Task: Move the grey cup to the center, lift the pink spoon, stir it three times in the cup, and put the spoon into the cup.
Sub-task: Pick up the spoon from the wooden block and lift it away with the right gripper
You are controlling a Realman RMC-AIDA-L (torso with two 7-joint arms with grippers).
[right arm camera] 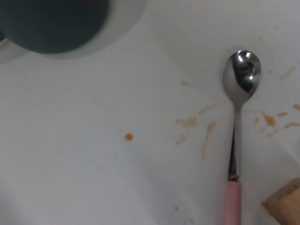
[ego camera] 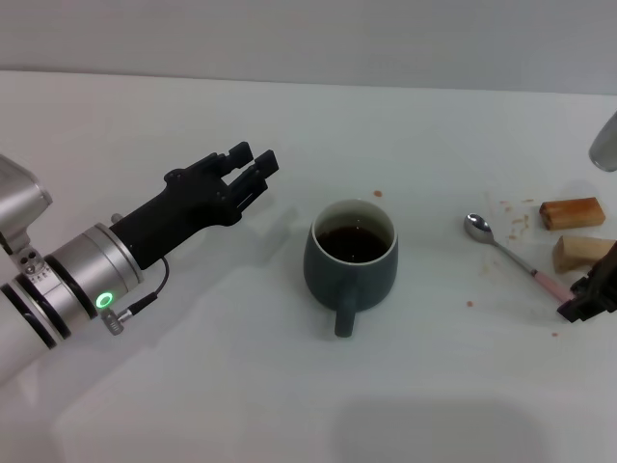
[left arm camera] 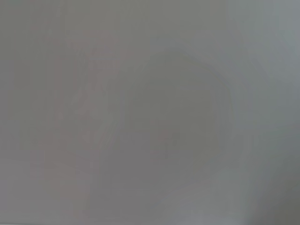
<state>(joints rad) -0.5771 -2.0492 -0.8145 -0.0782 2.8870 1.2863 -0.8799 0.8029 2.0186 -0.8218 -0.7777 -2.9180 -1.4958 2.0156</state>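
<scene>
The grey cup [ego camera: 352, 260] stands near the middle of the table with dark brown liquid inside and its handle toward me; part of it shows in the right wrist view [right arm camera: 51, 23]. The pink spoon [ego camera: 511, 256] lies flat on the table to the cup's right, metal bowl toward the far side and pink handle toward the near right. It also shows in the right wrist view [right arm camera: 234, 140]. My left gripper [ego camera: 251, 166] is open and empty, hovering left of the cup and apart from it. My right gripper [ego camera: 590, 294] is at the right edge, at the end of the spoon's handle.
Two tan wooden blocks [ego camera: 572, 212] [ego camera: 581, 253] lie just right of the spoon; one corner shows in the right wrist view [right arm camera: 286, 206]. Brown spots and smears [right arm camera: 187, 122] mark the white table [ego camera: 193, 386] around the spoon. The left wrist view shows only plain grey surface.
</scene>
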